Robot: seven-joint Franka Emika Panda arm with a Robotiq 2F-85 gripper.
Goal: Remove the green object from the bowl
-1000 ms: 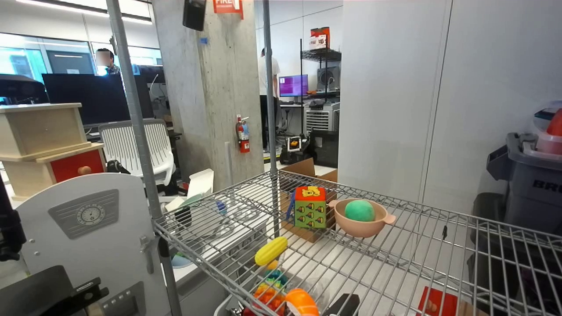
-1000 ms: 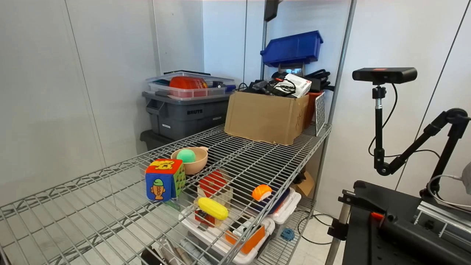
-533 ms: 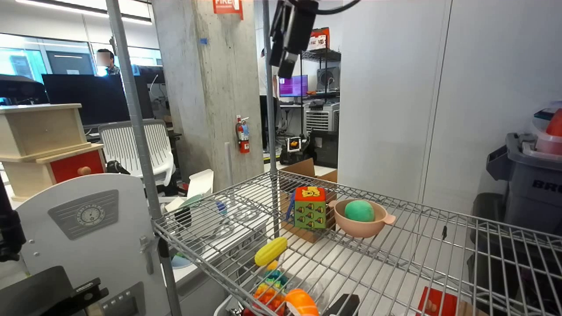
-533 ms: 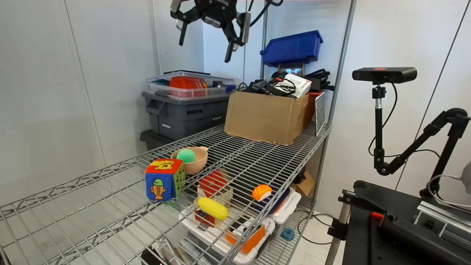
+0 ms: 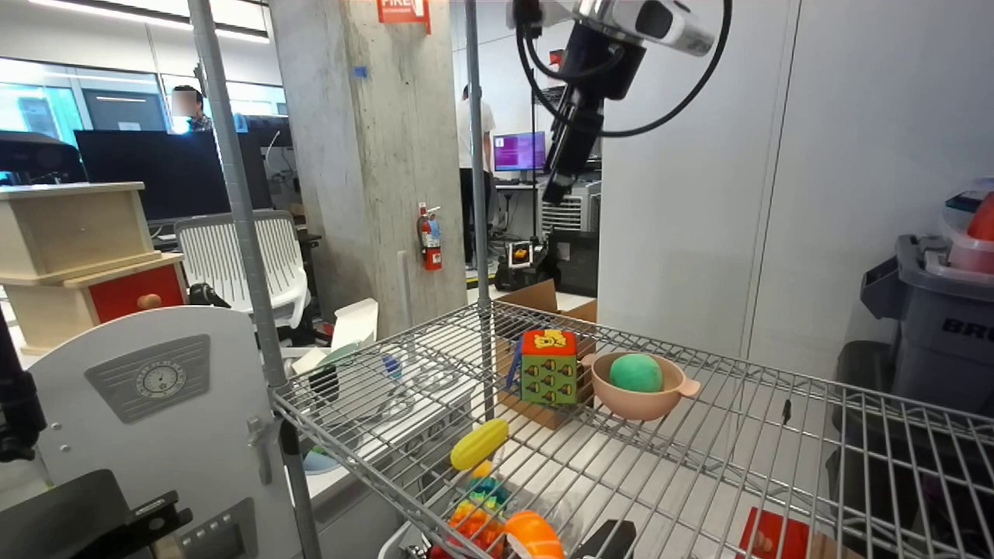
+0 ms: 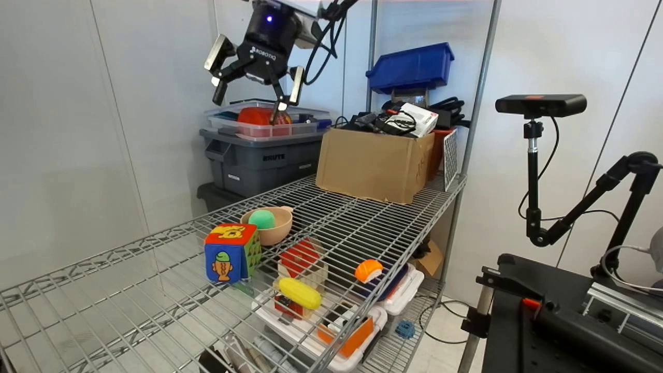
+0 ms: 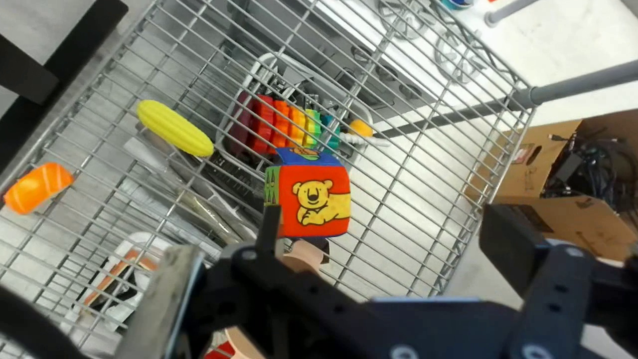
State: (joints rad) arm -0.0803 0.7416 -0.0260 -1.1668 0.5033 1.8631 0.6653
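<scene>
From left in an exterior view: my black, two-fingered, jointed end effector hangs with fingers spread wide; the smooth, bright green ball lies well below, at six o'clock, inside the plain, round, salmon-pink bowl.

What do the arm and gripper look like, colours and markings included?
The gripper is black, with white ROBOTIQ lettering, a blue-violet light, two jointed black fingers and silvery outer plates. The visible arm section is whitish-grey, with looping black cables.
</scene>
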